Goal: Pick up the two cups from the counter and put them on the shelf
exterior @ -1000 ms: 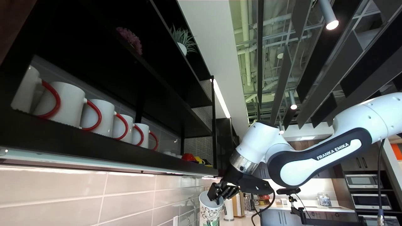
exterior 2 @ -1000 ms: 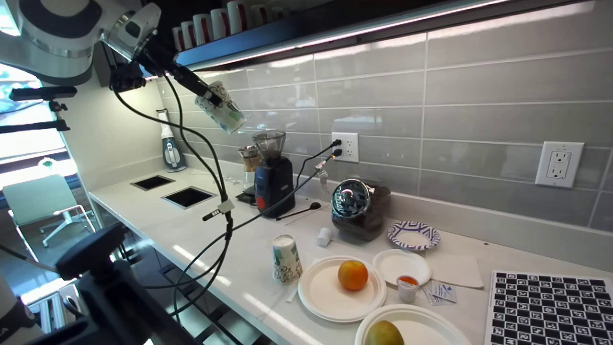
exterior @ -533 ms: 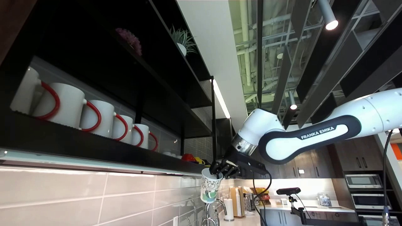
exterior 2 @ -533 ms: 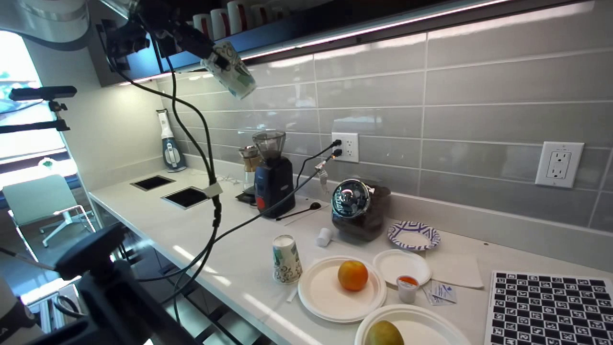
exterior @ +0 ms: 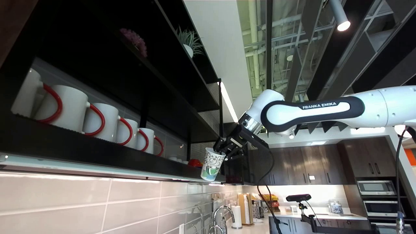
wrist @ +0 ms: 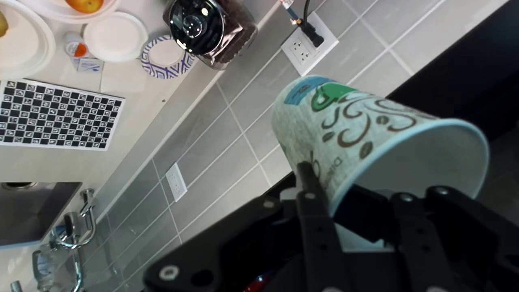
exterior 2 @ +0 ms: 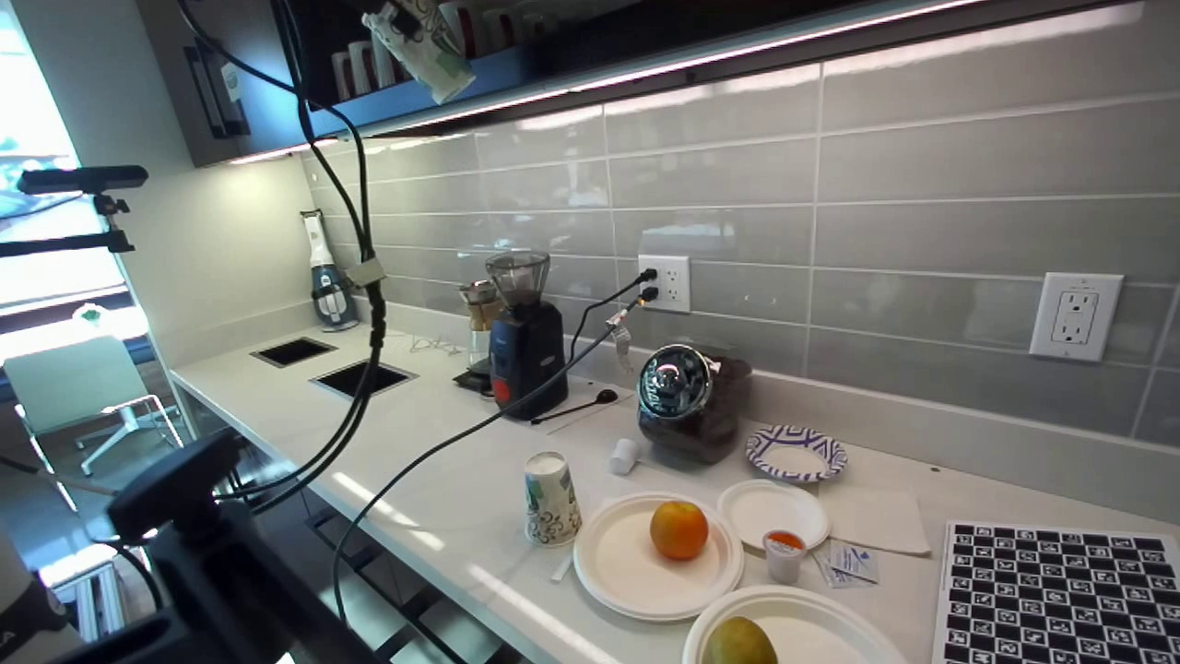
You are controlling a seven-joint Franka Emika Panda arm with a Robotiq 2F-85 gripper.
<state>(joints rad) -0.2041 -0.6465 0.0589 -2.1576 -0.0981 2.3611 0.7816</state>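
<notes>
My gripper point(wrist: 333, 186) is pinched tight on the wall of the held cup point(exterior: 213, 164); in the wrist view one half of it goes in past the rim and the other half sits outside. The held cup is up in the air in front of the shelf point(exterior: 97, 151), and in both exterior views it shows over the shelf's front edge. I can't tell if it touches that edge or hangs just clear of it. The held cup leans, with its mouth tipped up and its bottom pointing down. So the first part of the job is done: one cup is off the counter point(exterior 2: 479, 498). It is not on the shelf yet. The other cup point(exterior 2: 553, 503) stands on the counter, well below the shelf, and it looks to be upside down, wide end down. Nothing holds it, so that half of the job is all left to do. The mugs point(exterior: 74, 109) on the shelf are not part of my count. I'd say I am less than half done. As I see it, I need to bring the held cup a bit higher than the shelf's front edge, move it in, stand it straight and let go. Then I must go down below the shelf for the other cup and do the same.
</notes>
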